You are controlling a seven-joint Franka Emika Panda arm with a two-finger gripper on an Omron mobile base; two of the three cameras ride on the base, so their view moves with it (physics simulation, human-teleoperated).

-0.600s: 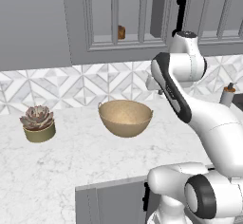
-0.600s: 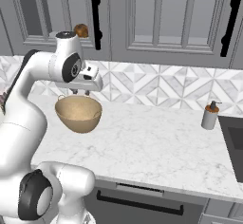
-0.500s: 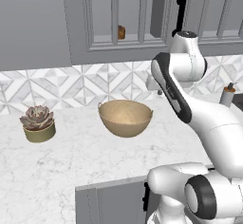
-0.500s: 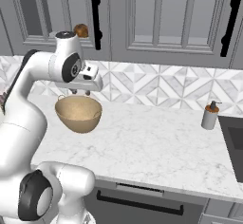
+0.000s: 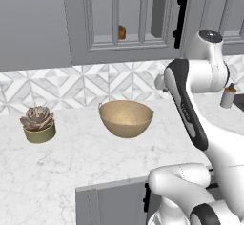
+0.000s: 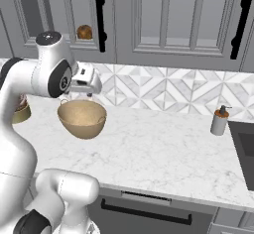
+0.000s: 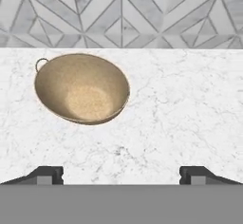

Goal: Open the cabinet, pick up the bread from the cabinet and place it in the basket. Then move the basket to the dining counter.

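Bread behind cabinet glass; hand view: jaws spread, empty, above counter.

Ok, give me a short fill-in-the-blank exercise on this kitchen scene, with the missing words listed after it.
1. The bread sits inside the cabinet, behind its ____ door.
2. The basket stands on the counter and is ____ inside.
3. The claw hovers above the counter with its tips spread ____.
4. Left of the basket in the left base view stands a potted ____.

Missing words: closed; empty; open; succulent
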